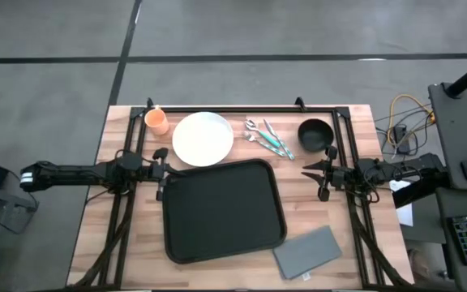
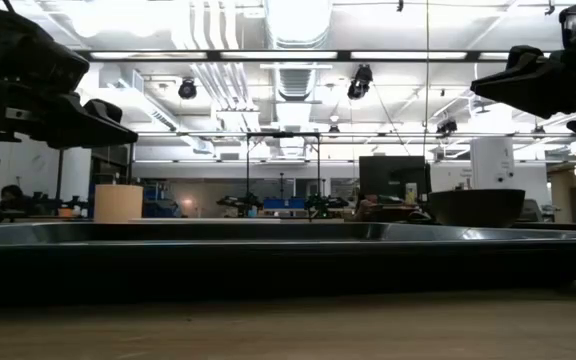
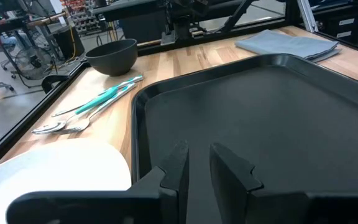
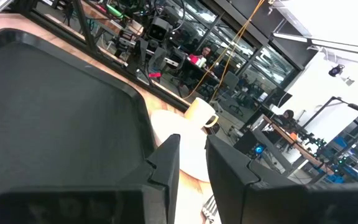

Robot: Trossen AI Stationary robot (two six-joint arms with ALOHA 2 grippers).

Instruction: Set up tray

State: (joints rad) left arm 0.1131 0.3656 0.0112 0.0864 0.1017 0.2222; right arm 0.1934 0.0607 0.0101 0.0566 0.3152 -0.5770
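Note:
The black tray (image 1: 221,209) lies flat in the middle of the wooden table, seen edge-on in the low view as the tray (image 2: 268,255). My left gripper (image 1: 169,171) hovers above the tray's left far corner, pointing right. In its wrist view the left gripper (image 3: 197,158) has its fingers nearly together over the tray (image 3: 260,118). My right gripper (image 1: 305,171) hovers just off the tray's right edge, pointing left. It is also nearly closed, right gripper (image 4: 193,149), and holds nothing.
Behind the tray stand an orange cup (image 1: 156,120), a white plate (image 1: 203,139), teal-handled cutlery (image 1: 267,138) and a black bowl (image 1: 315,134). A grey napkin (image 1: 307,251) lies at the tray's near right corner. Black frame rails run along the table's sides.

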